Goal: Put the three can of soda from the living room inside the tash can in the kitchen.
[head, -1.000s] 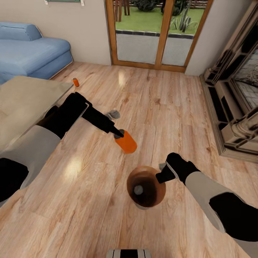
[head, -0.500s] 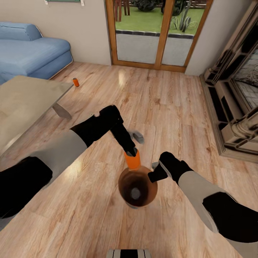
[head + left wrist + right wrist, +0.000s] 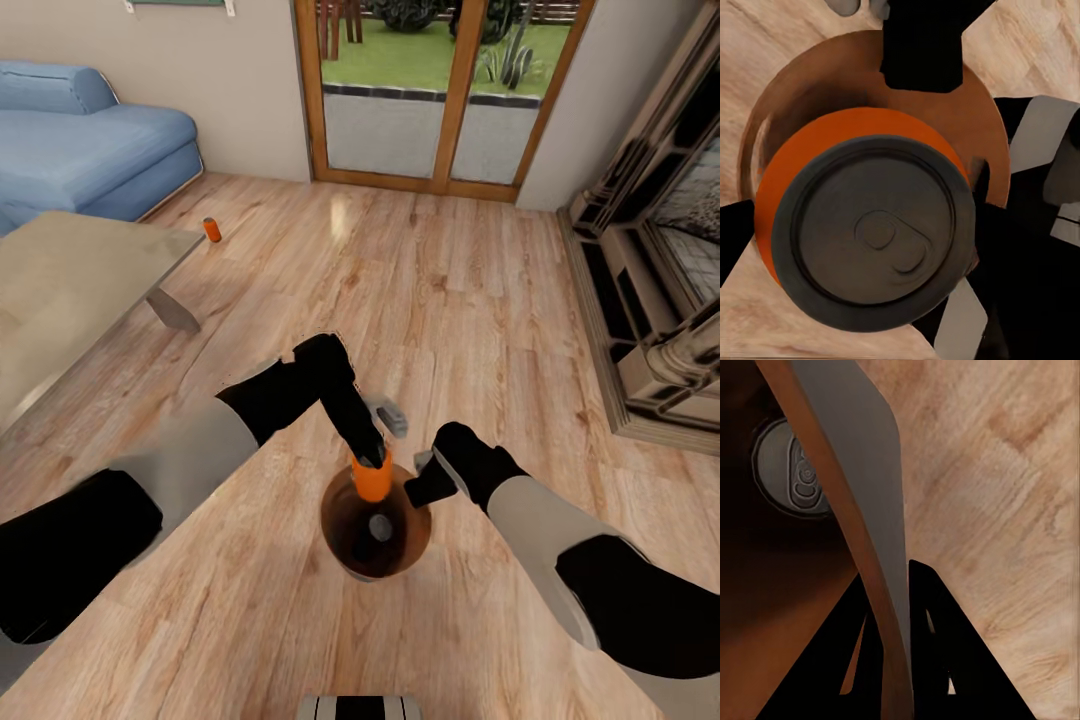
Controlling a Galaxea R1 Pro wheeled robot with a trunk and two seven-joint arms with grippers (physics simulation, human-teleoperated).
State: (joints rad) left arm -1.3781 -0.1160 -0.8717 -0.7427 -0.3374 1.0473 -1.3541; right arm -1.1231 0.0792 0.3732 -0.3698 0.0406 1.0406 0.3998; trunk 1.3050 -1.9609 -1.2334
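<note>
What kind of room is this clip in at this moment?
A living room, most likely: a blue sofa against the wall, a low grey table beside it, wood-framed glass doors opening to a garden, and what looks like a fireplace at the side.

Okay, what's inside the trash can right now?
One can lies at the bottom of the trash can; only its grey top shows. The left tool holds an orange can above the opening.

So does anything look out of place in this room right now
One small orange drink can stands on the wooden floor, beside the low grey table, with the blue sofa behind, not on any furniture. Nothing looks spilled or damaged.
</note>
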